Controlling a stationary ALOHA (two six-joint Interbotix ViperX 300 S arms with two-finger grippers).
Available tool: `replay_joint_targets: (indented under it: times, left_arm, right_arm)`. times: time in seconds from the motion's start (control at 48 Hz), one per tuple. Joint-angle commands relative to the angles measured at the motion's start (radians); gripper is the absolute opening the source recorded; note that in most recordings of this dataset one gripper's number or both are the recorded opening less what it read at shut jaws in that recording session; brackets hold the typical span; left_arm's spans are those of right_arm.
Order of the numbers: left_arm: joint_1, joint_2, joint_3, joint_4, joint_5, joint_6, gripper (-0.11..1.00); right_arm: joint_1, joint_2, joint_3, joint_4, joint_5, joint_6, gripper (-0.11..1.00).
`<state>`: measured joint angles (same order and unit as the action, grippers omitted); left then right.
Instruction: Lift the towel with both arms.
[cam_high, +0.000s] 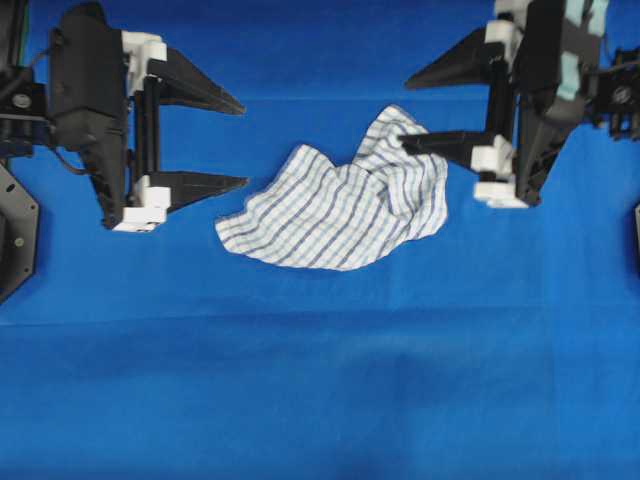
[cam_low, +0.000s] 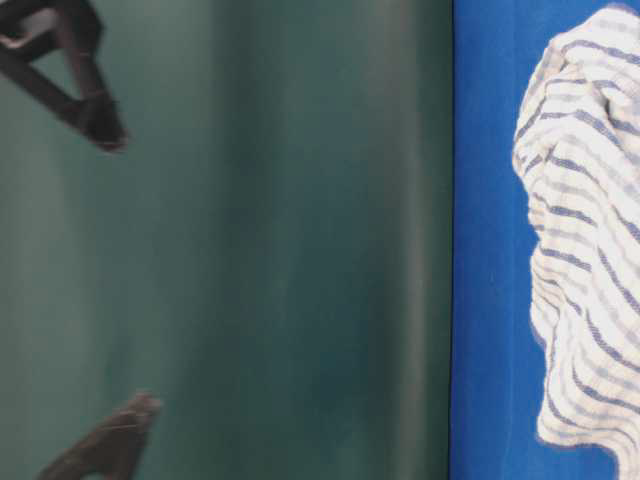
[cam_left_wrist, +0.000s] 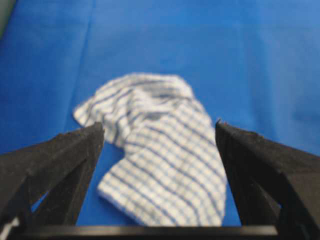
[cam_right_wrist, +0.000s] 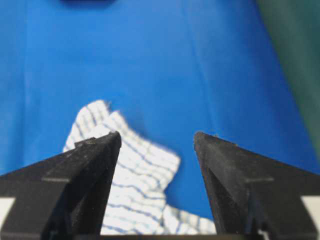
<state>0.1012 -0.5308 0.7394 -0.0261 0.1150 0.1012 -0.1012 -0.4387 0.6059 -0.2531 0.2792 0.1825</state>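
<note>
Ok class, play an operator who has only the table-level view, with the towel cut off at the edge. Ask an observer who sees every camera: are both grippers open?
Observer: Yes. The left gripper is wide open and empty, beside the towel with a gap between them.
Operator: And the right one?
Observer: The right gripper is open too. Seen from overhead, one finger overlaps the towel's upper corner. It does not touch the towel.
Operator: Where does the towel lie?
Observer: Crumpled on the blue cloth, between the two grippers, not lifted.

blue cloth table cover (cam_high: 320, 380), green backdrop (cam_low: 250, 250)
</note>
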Motion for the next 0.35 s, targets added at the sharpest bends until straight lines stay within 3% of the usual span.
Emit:
replay_joint_targets:
  times: [0.0,0.146,0.334]
  left_arm:
    - [0.014,0.023,0.006,0.000,-0.044,0.011,0.90]
    - [0.028,0.094,0.025,0.000,-0.086,0.021,0.89]
    - [0.035,0.207,0.044,0.000,-0.086,0.023,0.89]
  right_arm:
    - [-0.011,0.009,0.035,0.002,-0.083,0.009,0.63]
    - [-0.031,0.063,0.109,0.005,-0.222,0.037,0.63]
    - [-0.038,0.147,0.144,0.006,-0.222,0.067,0.63]
